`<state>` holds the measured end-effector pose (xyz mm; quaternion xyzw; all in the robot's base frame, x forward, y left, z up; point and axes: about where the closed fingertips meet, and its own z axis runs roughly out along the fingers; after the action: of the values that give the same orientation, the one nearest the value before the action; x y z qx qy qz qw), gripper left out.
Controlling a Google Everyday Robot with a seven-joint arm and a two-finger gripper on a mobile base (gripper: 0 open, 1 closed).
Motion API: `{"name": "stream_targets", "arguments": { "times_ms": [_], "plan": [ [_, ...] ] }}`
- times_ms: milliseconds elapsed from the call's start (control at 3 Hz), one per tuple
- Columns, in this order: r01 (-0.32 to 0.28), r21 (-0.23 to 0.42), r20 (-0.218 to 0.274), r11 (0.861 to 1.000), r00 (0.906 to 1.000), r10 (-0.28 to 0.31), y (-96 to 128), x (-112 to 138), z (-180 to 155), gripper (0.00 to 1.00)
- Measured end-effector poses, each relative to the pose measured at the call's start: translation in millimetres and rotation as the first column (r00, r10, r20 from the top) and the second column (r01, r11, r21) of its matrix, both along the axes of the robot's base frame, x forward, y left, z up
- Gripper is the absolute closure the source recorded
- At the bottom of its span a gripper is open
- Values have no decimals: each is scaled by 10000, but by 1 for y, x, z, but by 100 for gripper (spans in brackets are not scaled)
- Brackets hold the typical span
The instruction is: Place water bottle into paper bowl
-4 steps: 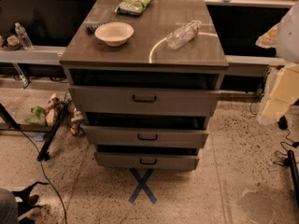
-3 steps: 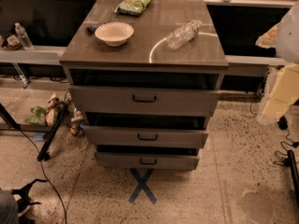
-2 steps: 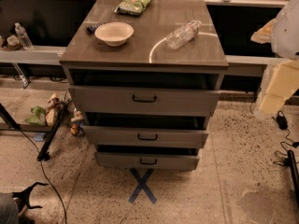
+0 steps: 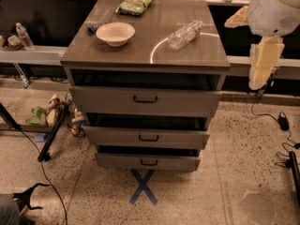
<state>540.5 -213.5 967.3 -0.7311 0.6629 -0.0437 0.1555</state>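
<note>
The drawer cabinet (image 4: 140, 50) fills the centre. On its top the paper bowl (image 4: 115, 33) sits at the water bottle's (image 4: 185, 34) nine o'clock, well apart. The bottle lies flat, its long axis running eight to two o'clock. The gripper (image 4: 32, 196) hangs low at the bottle's four o'clock, fingers forked apart and empty; the bottle lies toward its ten o'clock.

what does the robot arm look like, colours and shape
The arm is a rounded white housing with a dotted vent patch. Below it, at the right edge beside the cabinet, the gripper hangs, blocky and cream-yellow.
</note>
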Motion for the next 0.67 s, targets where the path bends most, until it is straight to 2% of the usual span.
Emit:
{"name": "stream_targets", "arguments": {
  "times_ms": [333,667],
  "plan": [
    [-864,-81,453,9962,9952,866,-4,15,17,0],
    [-889,-141,527,9959,9946,896,-4,19,15,0]
  ]
}}
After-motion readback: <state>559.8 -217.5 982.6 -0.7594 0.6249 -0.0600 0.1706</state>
